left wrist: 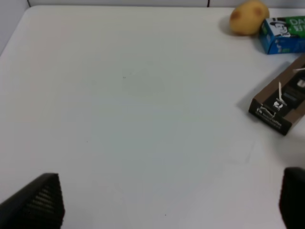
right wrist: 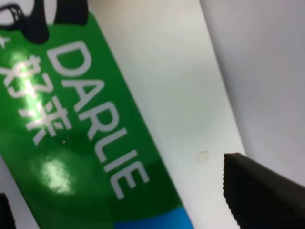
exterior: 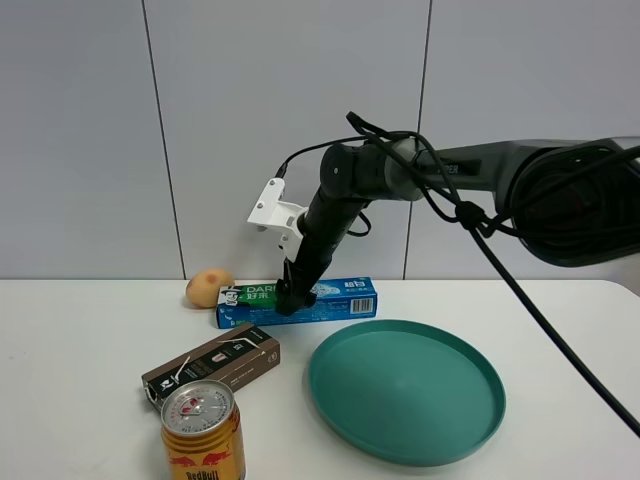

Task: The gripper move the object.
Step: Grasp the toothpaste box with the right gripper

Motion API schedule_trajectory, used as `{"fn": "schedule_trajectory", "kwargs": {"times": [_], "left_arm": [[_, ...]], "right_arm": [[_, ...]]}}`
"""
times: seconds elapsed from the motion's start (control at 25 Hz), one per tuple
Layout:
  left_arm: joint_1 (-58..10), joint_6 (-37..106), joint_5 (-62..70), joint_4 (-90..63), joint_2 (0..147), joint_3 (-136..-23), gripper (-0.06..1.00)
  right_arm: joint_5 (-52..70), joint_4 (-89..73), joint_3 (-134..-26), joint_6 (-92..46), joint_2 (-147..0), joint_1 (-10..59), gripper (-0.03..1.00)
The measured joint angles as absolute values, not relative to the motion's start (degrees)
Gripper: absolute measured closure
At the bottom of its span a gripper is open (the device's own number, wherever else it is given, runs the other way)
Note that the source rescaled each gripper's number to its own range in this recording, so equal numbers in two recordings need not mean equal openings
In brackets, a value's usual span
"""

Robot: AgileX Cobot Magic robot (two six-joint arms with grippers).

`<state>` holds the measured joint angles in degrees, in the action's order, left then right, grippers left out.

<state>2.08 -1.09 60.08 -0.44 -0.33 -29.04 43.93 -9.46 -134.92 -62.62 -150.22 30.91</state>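
The long blue and green DARLIE carton (exterior: 340, 298) lies flat near the back of the white table, behind the teal plate (exterior: 400, 385). My right gripper (exterior: 292, 300) reaches across and is down over the carton's left part. In the right wrist view the carton's green face (right wrist: 81, 133) fills the left of the picture and the gripper (right wrist: 128, 205) straddles it, open; one black fingertip (right wrist: 257, 191) stands clear of the carton's edge. My left gripper (left wrist: 164, 207) is open and empty above bare table; the carton's end (left wrist: 286, 34) shows far off.
A potato (exterior: 208, 287) lies just left of the carton. A dark brown box (exterior: 212, 365) lies in front of it, with a Red Bull can (exterior: 203, 432) at the front edge. The wall runs right behind the carton.
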Motion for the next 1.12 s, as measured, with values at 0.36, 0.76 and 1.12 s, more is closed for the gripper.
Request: {"fn": "schedule_trajectory", "kwargs": {"times": [0.36, 0.76, 1.12], "left_arm": [[2.1, -1.1, 60.1, -0.4, -0.3, -29.0, -0.06], [2.1, -1.1, 60.1, -0.4, -0.3, -29.0, -0.06], [2.1, -1.1, 60.1, -0.4, -0.3, -29.0, -0.06]], "right_arm": [[43.9, -10.3, -134.9, -62.6, -151.0, 30.6, 0.17], [43.3, -11.7, -134.9, -62.6, -152.5, 30.3, 0.43], [42.7, -11.9, -134.9, -62.1, -152.6, 30.2, 0.74]]}}
